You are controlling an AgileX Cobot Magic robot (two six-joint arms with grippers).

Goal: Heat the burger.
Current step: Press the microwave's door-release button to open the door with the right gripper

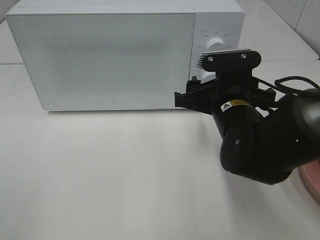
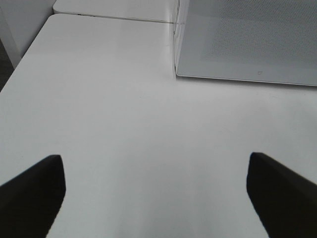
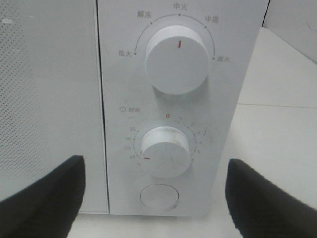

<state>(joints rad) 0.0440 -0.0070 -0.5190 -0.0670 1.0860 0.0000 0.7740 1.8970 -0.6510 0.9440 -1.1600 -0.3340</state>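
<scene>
The burger is out of view in every frame. The white microwave (image 1: 105,60) stands at the back of the table with its door shut. My right arm (image 1: 260,140) reaches up to its control panel. In the right wrist view my right gripper (image 3: 156,161) is open, its two fingers on either side of the lower timer knob (image 3: 165,151) and short of touching it. That knob's red mark points to the lower left of its scale. The upper power knob (image 3: 176,59) has its mark straight up. My left gripper (image 2: 153,163) is open over bare table (image 2: 124,99), holding nothing.
A round button (image 3: 159,196) sits under the timer knob. The rim of a pink plate (image 1: 312,182) shows at the right edge of the table, partly behind my right arm. The microwave's front left corner (image 2: 176,74) lies ahead of my left gripper.
</scene>
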